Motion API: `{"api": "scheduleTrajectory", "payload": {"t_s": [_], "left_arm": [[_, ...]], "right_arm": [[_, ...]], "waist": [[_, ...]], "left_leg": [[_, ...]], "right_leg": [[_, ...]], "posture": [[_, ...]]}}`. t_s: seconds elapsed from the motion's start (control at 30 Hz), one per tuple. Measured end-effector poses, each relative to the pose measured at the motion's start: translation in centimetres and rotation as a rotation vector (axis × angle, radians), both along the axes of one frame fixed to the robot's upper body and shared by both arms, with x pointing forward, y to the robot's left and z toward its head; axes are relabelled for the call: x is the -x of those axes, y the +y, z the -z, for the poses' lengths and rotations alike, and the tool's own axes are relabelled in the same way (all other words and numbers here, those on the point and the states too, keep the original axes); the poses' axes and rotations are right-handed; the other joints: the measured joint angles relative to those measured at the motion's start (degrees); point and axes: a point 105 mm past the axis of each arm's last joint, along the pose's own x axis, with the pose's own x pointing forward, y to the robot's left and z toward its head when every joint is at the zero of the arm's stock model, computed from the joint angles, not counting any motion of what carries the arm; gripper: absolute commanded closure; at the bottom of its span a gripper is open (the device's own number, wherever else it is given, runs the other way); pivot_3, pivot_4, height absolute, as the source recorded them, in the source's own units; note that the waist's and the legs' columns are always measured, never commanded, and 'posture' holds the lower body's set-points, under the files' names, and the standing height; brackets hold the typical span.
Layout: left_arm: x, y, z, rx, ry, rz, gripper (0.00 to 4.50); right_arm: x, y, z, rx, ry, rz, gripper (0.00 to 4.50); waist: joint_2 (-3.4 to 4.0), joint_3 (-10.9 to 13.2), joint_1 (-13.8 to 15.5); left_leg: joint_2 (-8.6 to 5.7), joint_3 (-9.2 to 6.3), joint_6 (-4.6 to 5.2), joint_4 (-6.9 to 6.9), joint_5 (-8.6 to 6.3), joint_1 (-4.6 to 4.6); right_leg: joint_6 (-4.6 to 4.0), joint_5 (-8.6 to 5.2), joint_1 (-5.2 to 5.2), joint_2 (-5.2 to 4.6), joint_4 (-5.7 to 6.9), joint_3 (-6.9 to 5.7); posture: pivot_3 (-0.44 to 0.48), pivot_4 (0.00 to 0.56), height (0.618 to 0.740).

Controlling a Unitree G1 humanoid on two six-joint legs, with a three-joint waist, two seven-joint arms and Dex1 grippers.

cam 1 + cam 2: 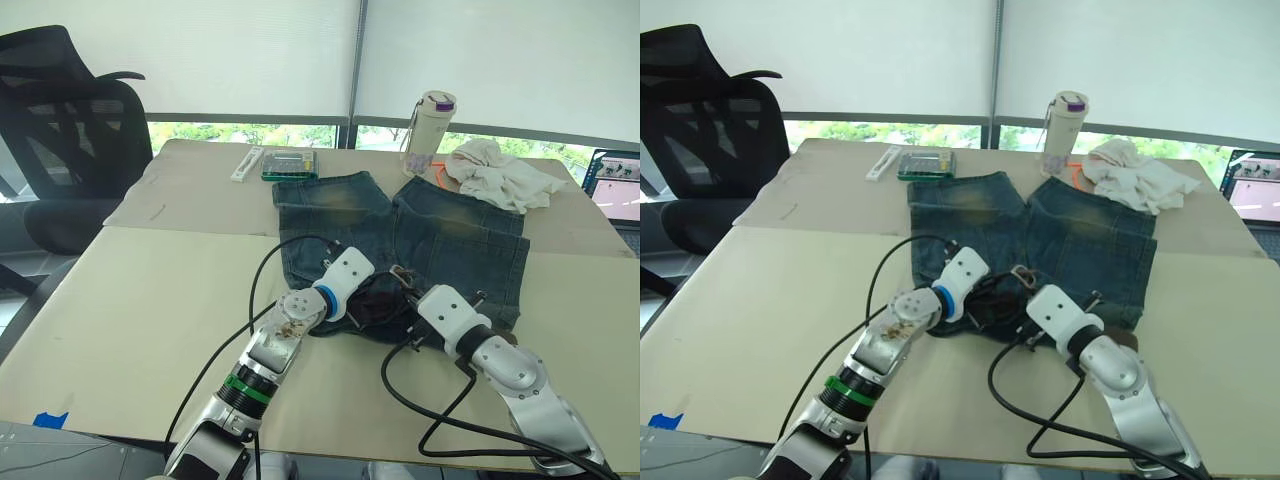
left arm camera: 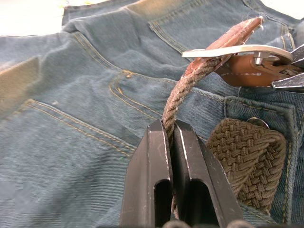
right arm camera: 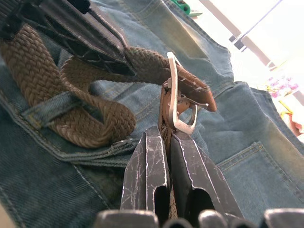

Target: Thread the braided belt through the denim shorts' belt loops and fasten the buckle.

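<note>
- Our left hand pinches the braided belt over the denim shorts.
- At its 3 o'clock, our right hand clamps the strap at the buckle.

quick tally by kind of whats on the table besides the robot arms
denim shorts: 1
braided belt with buckle: 1
white cloth: 1
bottle: 1
green box: 1
white flat case: 1
total: 6
</note>
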Motion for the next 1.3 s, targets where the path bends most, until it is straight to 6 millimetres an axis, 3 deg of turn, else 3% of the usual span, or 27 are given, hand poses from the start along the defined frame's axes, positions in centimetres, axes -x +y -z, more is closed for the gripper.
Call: {"api": "scheduleTrajectory", "payload": {"t_s": [0.27,0.63,0.87,1.17,1.3], "left_arm": [[2.1,-1.7,0.9,0.002,-0.017,0.131,4.50],[1.2,-1.5,0.9,-0.091,-0.230,0.049,4.50],[0.2,-0.6,-0.3,-0.130,-0.378,-0.025,4.50],[0.2,-0.8,-0.2,-0.105,-0.356,-0.015,4.50],[0.5,-1.1,0.0,-0.091,-0.340,0.002,4.50]], "right_arm": [[0.0,0.6,-0.1,-0.072,0.010,-0.022,4.48],[0.4,-0.3,-0.2,-0.024,0.015,-0.050,4.48],[0.5,-0.6,0.2,0.046,0.020,-0.076,4.48],[0.5,-0.4,0.3,0.047,0.021,-0.092,4.48],[0.8,-0.3,0.5,0.031,0.060,-0.126,2.97]], "waist": [[0.00,0.0,0.0],[0.00,0.0,0.0],[0.00,0.0,0.1],[0.00,0.0,0.0],[0.00,0.0,0.0]], "left_leg": [[0.00,0.00,0.00,0.01,0.00,0.00],[0.00,0.00,0.02,0.01,-0.01,0.01],[-0.01,0.00,0.02,0.01,-0.01,0.00],[0.00,0.00,0.02,0.02,-0.01,0.01],[0.00,0.00,0.02,0.02,-0.01,0.01]], "right_leg": [[0.00,0.00,0.01,-0.02,0.00,0.00],[0.00,0.00,0.02,-0.01,0.00,0.01],[0.00,0.00,0.02,-0.02,0.00,0.00],[0.00,0.00,0.02,-0.02,0.00,0.00],[0.00,0.00,0.02,0.00,0.00,-0.01]], "posture": [[0.000,0.150,0.740],[0.000,0.150,0.740],[0.000,0.150,0.740],[0.000,0.150,0.740],[0.000,0.150,0.740]]}}
